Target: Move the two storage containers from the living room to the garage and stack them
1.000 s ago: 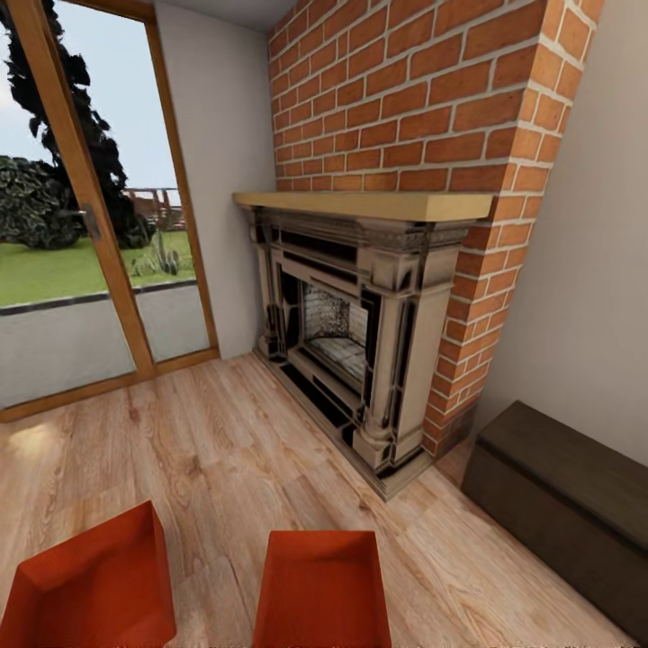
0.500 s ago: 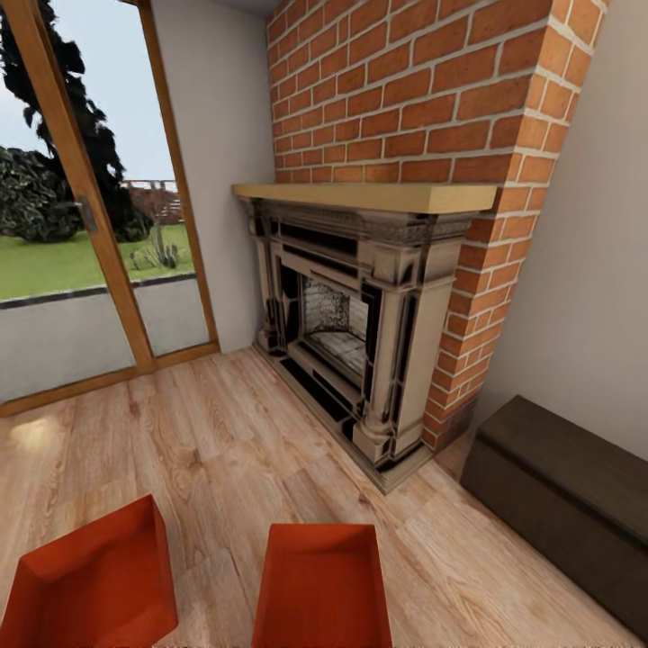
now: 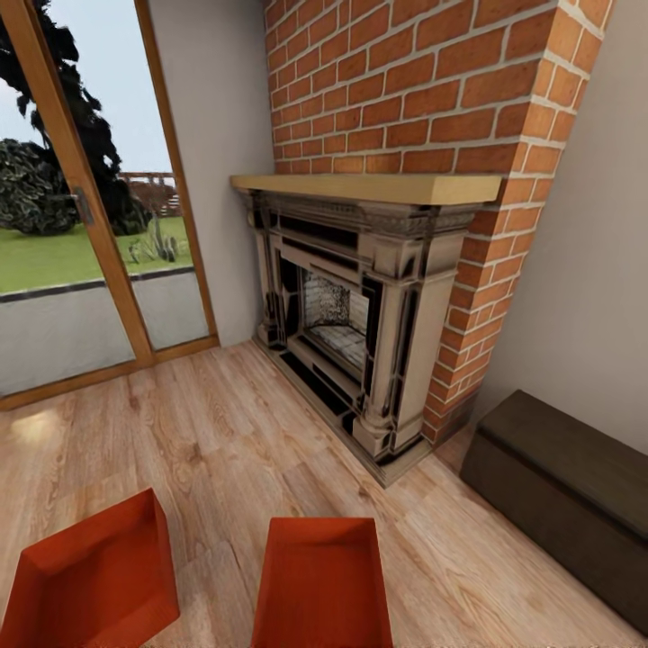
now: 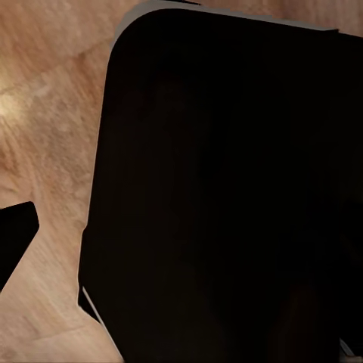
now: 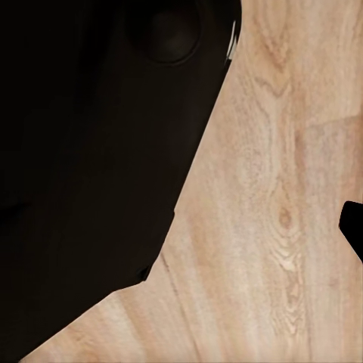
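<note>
I find both bins, left (image 3: 90, 580) and right (image 3: 322, 585), on the living-room planks (image 3: 225, 432) before the fireplace (image 3: 360, 315); nothing moved garageward yet; end effector states I cannot tell.

Your head camera has shifted over the last second; nothing in the room moved on its own.

- Fireplace (image 3: 360, 306): mantel sits higher in the head view than a second ago, and more plank floor (image 3: 225, 432) shows in front of the hearth.
- Left storage container (image 3: 90, 576): its near corner has slid up the picture; more of its inside wall shows.
- Right storage container (image 3: 322, 583): far rim higher in the view than before, same spacing from its twin.
- Dark wooden chest (image 3: 567, 495): top edge has crept upward too.
- Glass door (image 3: 81, 216): its top rail has left the view.
</note>
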